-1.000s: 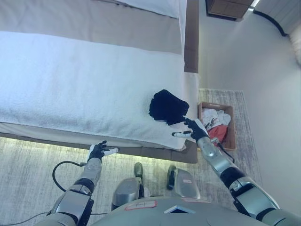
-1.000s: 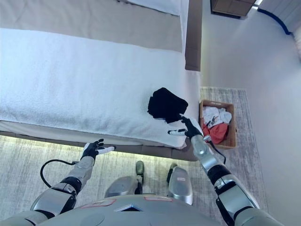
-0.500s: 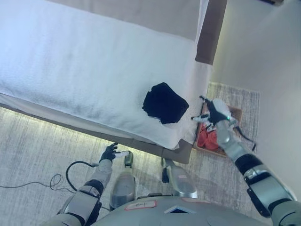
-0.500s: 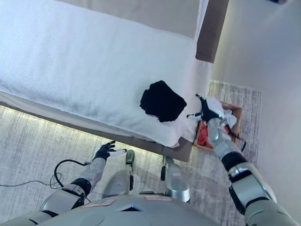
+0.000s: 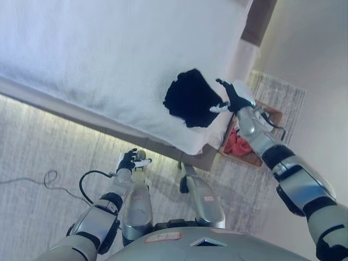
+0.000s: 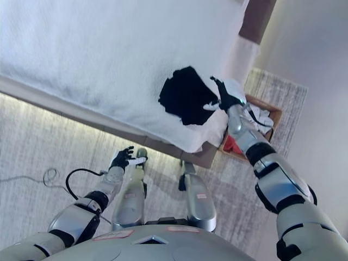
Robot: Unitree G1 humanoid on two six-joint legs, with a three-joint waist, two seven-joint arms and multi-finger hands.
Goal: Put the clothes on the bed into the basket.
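Left eye view: my right hand (image 5: 231, 99) hovers right of centre, fingers spread wide, empty, just beside the black cloth (image 5: 189, 98) near the bed (image 5: 98, 49) corner. I should reach over the cloth's middle and gather a full bunch.

Right eye view: the basket (image 6: 260, 116) sits at right, partly behind my arm, already holding clothes. My left hand (image 6: 124, 158) idles low, relaxed.

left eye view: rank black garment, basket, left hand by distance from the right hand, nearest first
1. black garment: on the bed's white cover, just left of the right hand.
2. basket: on the rug beside the bed, right of and below the hand.
3. left hand: low, over the floor, far left.
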